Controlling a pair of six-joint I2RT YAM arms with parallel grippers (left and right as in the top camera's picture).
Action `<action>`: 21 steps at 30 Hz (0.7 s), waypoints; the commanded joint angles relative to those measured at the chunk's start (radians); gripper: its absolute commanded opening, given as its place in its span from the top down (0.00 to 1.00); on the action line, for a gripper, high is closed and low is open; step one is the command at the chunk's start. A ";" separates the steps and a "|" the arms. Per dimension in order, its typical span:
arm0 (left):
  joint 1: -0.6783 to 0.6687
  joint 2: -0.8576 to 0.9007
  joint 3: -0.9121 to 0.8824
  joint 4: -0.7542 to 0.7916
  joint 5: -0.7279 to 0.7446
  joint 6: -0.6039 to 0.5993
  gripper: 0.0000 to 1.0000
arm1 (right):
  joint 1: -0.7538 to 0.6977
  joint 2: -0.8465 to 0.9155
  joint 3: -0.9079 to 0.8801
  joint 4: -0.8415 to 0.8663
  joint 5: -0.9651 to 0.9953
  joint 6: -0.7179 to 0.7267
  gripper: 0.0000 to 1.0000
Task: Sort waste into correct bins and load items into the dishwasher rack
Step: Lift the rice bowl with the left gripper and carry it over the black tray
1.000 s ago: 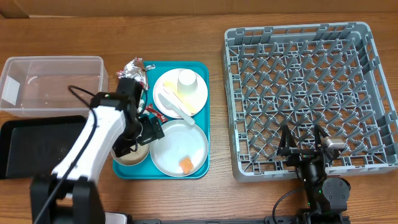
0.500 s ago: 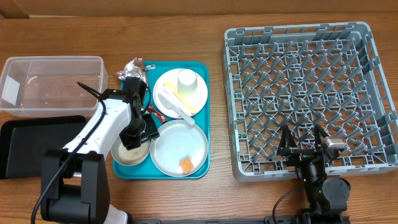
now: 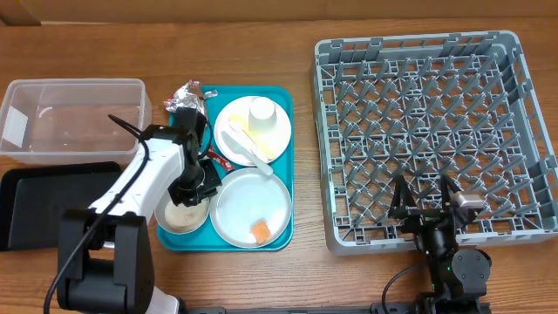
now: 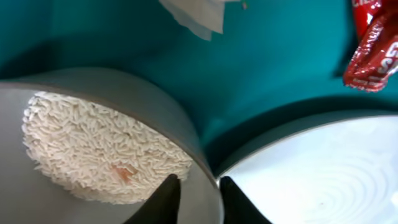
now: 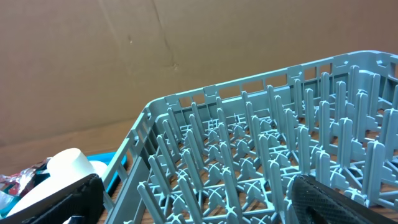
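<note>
The left tool (image 4: 198,182) closes on the rim of the rice-filled grey bowl (image 4: 124,84).

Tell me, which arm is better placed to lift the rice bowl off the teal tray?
Left. The left end effector is closing on the bowl rim beside the rice; the right end effector sits open, far off by the rack.
</note>
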 commanded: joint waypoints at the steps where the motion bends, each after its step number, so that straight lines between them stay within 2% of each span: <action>1: -0.002 0.010 0.017 -0.004 -0.026 0.004 0.80 | -0.007 -0.010 -0.010 0.003 0.002 -0.003 0.00; 4: -0.002 0.010 0.017 -0.007 -0.026 0.004 0.87 | -0.007 -0.010 -0.010 0.003 0.002 -0.004 0.00; 5: -0.002 0.010 0.017 -0.008 -0.025 0.004 0.95 | -0.007 -0.010 -0.010 0.003 0.002 -0.004 0.00; 14: -0.001 0.008 0.064 -0.081 -0.031 0.005 0.96 | -0.007 -0.010 -0.010 0.003 0.002 -0.004 0.00; 21: -0.001 0.008 0.192 -0.214 -0.033 0.005 0.96 | -0.007 -0.010 -0.010 0.003 0.002 -0.004 0.00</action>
